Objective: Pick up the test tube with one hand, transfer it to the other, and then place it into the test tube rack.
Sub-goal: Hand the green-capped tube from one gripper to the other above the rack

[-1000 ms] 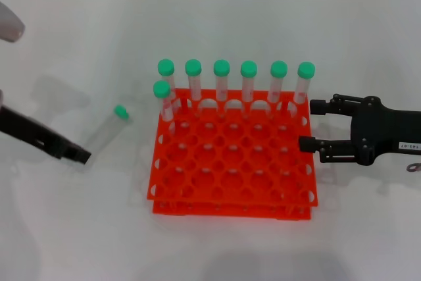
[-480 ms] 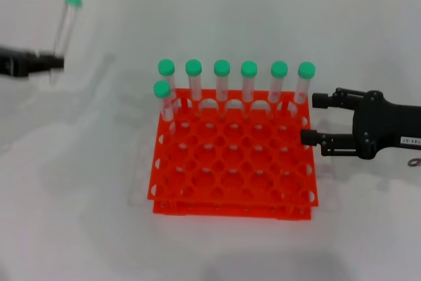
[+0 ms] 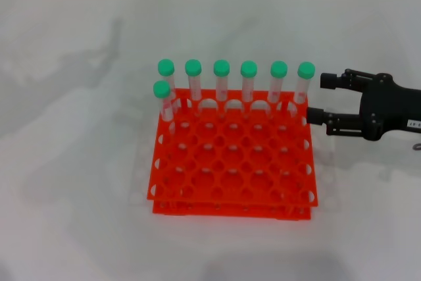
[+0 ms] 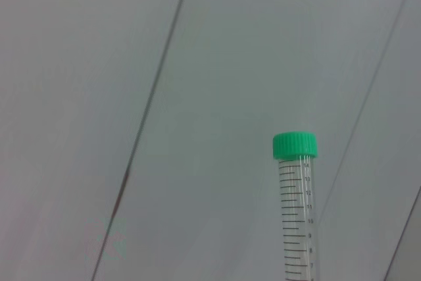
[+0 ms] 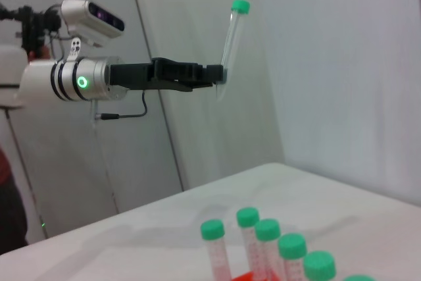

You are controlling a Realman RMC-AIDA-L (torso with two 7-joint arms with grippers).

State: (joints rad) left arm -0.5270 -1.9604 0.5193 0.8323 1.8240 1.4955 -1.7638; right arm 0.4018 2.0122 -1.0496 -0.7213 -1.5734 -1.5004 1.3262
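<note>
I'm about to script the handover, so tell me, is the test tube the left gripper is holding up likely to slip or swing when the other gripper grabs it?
The test tube looks like smooth clear plastic, so probably slippery. The left gripper pinches it near its lower end, cap upward, slightly tilted, so a nudge up high could pivot it. It appears empty, likely light and stiff. The right gripper waits open beside the rack.

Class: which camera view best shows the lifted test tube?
The right wrist view: it shows the whole test tube clamped in the left claw. The left wrist view shows only its capped upper part; the head view misses it.
</note>
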